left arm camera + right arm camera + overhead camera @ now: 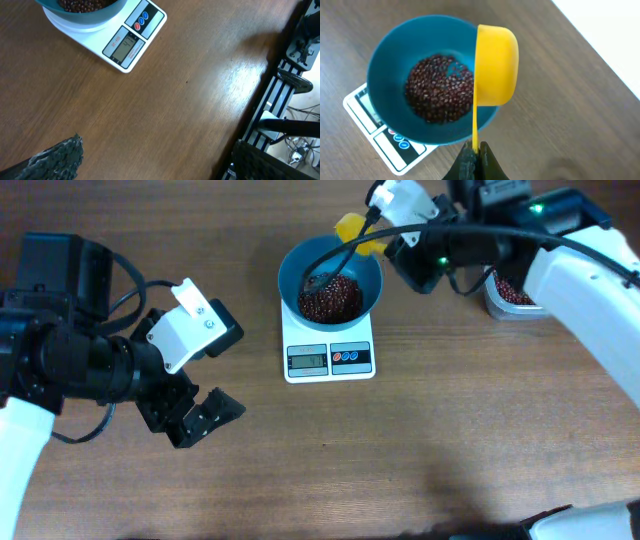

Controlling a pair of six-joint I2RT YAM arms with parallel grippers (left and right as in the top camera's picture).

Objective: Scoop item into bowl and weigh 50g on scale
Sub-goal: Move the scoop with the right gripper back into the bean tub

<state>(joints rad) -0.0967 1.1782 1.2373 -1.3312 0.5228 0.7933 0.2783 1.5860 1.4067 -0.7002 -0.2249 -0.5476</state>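
The teal-blue bowl (pixel 372 280) stands on the white scale (pixel 329 360) and holds a heap of dark reddish-brown beans (pixel 331 298). My right gripper (pixel 475 151) is shut on the handle of a yellow scoop (pixel 495 65), tipped on its side over the bowl's (pixel 385 70) far rim. The beans (pixel 440 95) and the scale (pixel 367 112) also show in the right wrist view. My left gripper (pixel 205 415) is open and empty, on the left of the scale. The left wrist view shows the scale's display (pixel 124 46) and the bowl's edge (pixel 90 17).
A clear tub (pixel 512 295) with more beans stands at the back right, partly behind my right arm. The table's edge and a metal frame (pixel 280 90) show in the left wrist view.
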